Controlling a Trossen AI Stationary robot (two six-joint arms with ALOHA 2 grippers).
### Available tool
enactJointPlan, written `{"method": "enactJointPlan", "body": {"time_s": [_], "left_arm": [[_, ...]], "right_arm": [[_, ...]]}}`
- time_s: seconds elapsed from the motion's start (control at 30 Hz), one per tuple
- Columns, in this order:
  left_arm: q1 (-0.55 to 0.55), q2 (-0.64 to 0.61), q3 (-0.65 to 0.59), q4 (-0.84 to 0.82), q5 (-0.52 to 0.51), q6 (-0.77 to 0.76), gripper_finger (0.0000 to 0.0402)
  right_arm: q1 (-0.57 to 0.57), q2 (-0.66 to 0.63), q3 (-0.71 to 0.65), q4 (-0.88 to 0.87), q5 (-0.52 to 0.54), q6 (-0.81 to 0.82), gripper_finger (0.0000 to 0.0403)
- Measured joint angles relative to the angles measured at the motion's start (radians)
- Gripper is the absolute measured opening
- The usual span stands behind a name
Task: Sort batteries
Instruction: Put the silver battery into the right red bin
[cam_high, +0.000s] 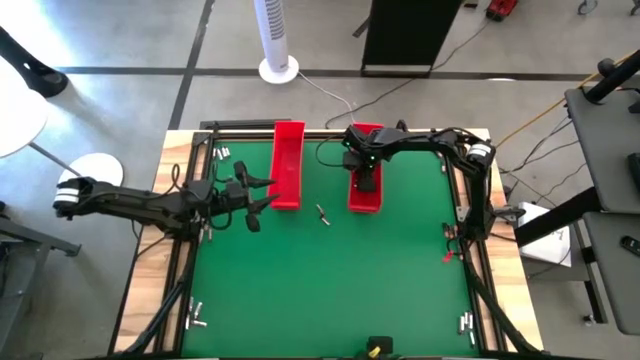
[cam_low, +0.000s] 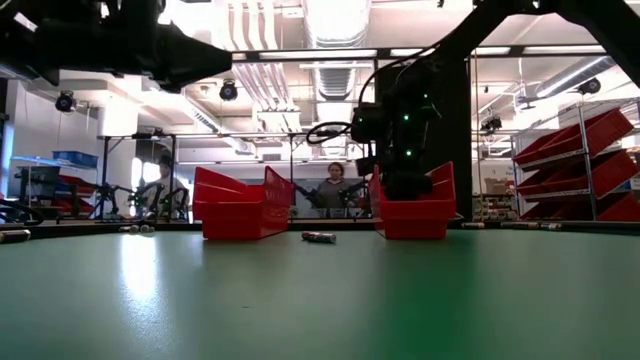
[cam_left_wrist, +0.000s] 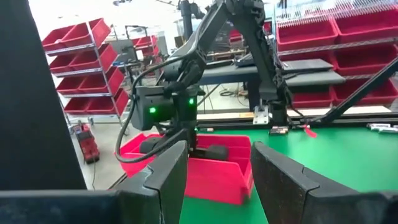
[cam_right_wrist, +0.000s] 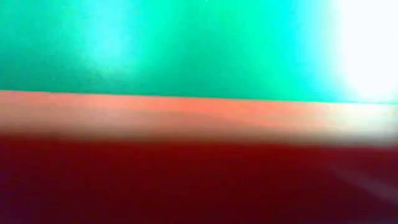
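The right gripper (cam_high: 366, 182) hangs low inside the right-hand red tray (cam_high: 364, 200), its fingers hidden by the tray wall; they sit nearly closed, and whether a battery is between them cannot be told. That reads as the pick-up step: a cell being reached for, or just gripped, in this tray. The left gripper (cam_left_wrist: 214, 180) waits raised above the mat just left of the left-hand red tray (cam_high: 288, 165), its fingers (cam_left_wrist: 166, 177) parted and empty. One battery (cam_high: 322, 214) lies loose on the green mat (cam_high: 330, 290) between the two trays, slightly nearer than their near ends. More batteries (cam_high: 220, 153) lie scattered at the far left corner and along the near edges. Next, the right arm would need to lift clear of the tray wall before reaching for the loose cell.
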Motion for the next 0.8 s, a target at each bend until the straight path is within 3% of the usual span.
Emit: {"method": "enactJointPlan", "body": {"time_s": [0.57,0.8], "left_arm": [[-0.001,-0.057,0.000,0.004,0.004,-0.038,0.0158],[-0.001,-0.096,0.000,0.005,0.009,-0.073,0.0158]], "right_arm": [[0.008,-0.008,0.055,-0.101,0.022,0.044,0.0125],[0.075,-0.084,0.145,-0.295,0.154,0.128,0.0139]]}}
